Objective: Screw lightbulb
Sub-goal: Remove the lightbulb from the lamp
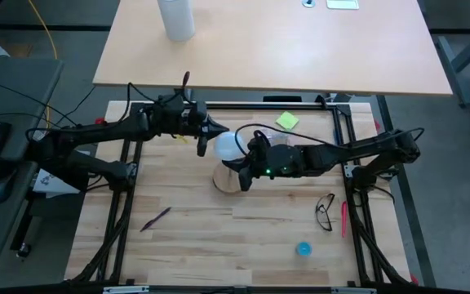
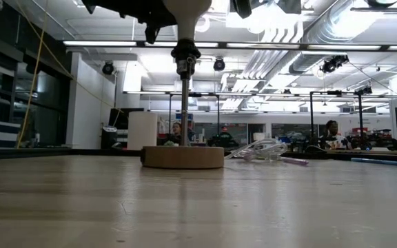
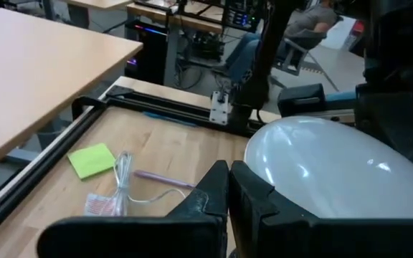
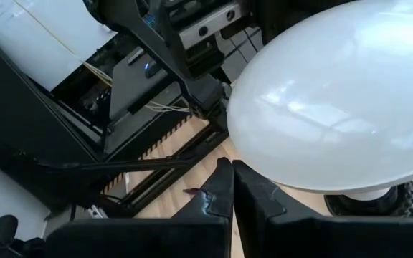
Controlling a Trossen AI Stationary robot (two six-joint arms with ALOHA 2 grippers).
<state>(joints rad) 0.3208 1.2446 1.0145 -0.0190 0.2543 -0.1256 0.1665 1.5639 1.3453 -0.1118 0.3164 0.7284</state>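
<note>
Centrally in the high view, the lightbulb sits atop the socket post on the wooden disc. Left gripper and right gripper flank it, fingers closed together, holding nothing.

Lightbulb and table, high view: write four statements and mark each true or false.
1. The lightbulb is above the wooden disc. True.
2. The yellow sticky note lies on the wooden disc. False: it lies on the table, apart from the disc.
3. The eyeglasses lie on the right arm's side of the table. True.
4. The left claw waits far from the lightbulb. False: it is right beside it, with the right claw on the opposite side.
</note>
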